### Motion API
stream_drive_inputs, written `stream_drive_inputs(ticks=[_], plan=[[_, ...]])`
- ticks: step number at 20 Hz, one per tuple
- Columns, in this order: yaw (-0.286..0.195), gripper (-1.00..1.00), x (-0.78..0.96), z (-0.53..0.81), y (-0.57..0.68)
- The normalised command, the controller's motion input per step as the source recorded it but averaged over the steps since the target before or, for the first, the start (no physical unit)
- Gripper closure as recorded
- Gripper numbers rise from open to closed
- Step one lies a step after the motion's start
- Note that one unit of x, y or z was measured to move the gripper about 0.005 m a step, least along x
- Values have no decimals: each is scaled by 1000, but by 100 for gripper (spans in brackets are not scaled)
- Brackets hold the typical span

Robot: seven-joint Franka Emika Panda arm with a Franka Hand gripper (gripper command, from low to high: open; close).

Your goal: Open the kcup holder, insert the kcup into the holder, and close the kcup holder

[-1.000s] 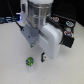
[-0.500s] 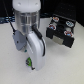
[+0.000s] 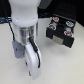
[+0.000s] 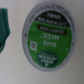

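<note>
In the exterior view the arm bends low over the desk (image 3: pixel 10 55), its end effector in view, well apart from the open kcup holder (image 3: pixel 61 31); in the wrist view the kcup (image 4: pixel 50 39) sits close below, a green fingertip at the left edge, so a pinch might knock it aside.
</note>
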Motion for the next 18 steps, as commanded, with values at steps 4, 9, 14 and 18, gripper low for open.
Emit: stream_drive_inputs(ticks=[4, 9, 14, 18], plan=[[-61, -100, 215, -96, -50], [-42, -100, 170, -13, 46], [0, -100, 242, -1, 317], [-1, -100, 96, -3, 144]])
